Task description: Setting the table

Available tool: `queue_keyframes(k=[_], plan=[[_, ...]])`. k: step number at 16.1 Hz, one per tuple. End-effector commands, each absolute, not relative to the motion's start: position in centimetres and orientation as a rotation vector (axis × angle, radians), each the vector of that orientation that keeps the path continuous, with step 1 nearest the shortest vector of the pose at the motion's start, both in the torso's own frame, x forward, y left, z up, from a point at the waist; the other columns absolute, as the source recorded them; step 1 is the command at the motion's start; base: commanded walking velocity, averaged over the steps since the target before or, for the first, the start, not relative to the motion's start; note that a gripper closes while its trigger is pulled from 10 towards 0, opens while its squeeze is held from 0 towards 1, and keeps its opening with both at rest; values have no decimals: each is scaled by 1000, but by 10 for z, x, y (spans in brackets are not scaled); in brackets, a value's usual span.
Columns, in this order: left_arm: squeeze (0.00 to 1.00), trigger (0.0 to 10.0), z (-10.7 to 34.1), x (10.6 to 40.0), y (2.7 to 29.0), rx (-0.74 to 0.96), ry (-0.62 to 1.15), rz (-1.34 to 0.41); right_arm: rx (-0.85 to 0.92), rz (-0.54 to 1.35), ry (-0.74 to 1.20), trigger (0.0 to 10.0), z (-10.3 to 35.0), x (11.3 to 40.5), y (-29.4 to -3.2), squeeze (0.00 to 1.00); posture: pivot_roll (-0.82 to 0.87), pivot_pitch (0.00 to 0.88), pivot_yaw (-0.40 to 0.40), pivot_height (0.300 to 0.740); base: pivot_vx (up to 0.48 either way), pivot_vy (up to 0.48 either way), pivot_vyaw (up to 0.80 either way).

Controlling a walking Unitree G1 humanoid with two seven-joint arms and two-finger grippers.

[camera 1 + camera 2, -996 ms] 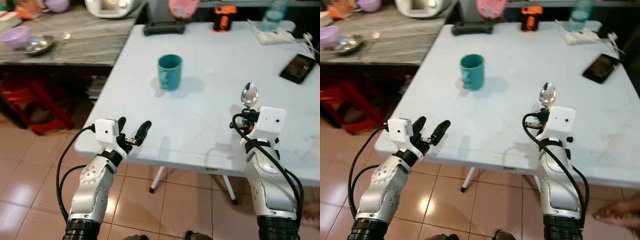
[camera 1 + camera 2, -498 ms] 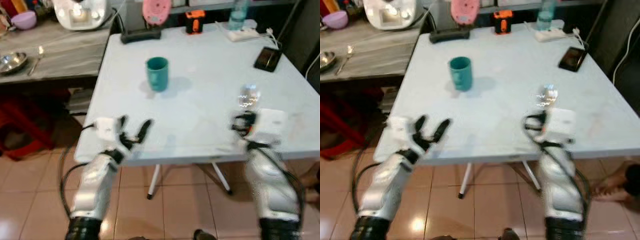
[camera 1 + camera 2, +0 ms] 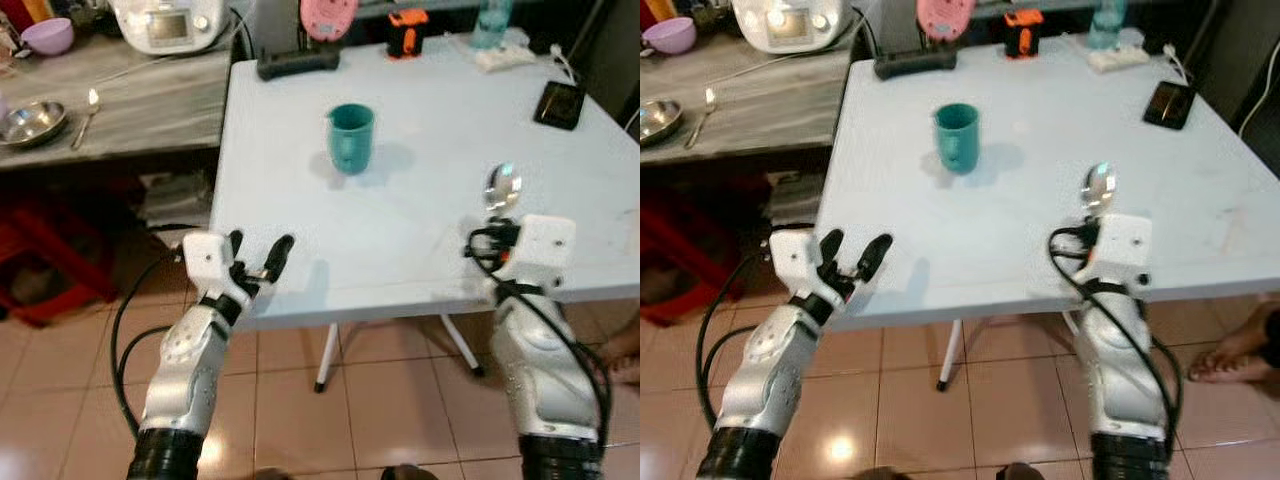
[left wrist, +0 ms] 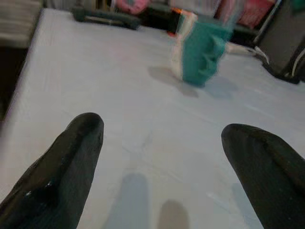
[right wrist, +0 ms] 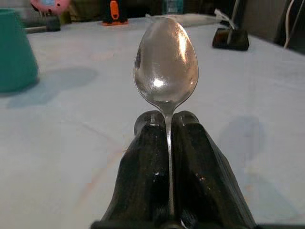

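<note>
A metal spoon (image 5: 166,67) is held between the closed fingers of the right gripper (image 5: 167,125), bowl forward and raised above the near part of the white table (image 3: 420,230), nearer the robot than the teal mug (image 3: 350,138) and to the mug's right. The left gripper (image 3: 256,258) is spread wide and empty at the table's near edge, to the mug's left. Compared with a second ago, the whole scene is shifted and was blurred half a second ago, so the camera is judged to have moved, not the things; the spoon is gripped as before. The placing is judged not yet done. Beyond the mug, a phone (image 3: 558,102) and a power strip (image 3: 505,55) are seen.
</note>
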State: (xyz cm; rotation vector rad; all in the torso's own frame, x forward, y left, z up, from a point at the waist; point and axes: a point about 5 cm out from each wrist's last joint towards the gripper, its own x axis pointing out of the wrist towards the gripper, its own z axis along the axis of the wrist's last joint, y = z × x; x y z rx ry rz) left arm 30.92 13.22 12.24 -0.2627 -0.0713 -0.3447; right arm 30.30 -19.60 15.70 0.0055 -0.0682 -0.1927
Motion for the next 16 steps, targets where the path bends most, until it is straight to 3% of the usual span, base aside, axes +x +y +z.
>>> queue_keyframes(k=[1, 4, 16], plan=[[0, 10000, 116, 308, 145, -245, -55, -289, 1, -153, -98, 10000, 163, 304, -185, 0, -108, 125, 106, 740, 0, 319, 0], [0, 10000, 116, 309, 146, -242, -55, -272, -7, -153, -98, 10000, 163, 304, -186, 0, -108, 125, 106, 740, 0, 317, 0], [0, 10000, 114, 311, 150, -224, -52, -245, -3, -140, -106, 10000, 163, 305, -184, 0, -102, 117, 104, 740, 0, 325, 501]])
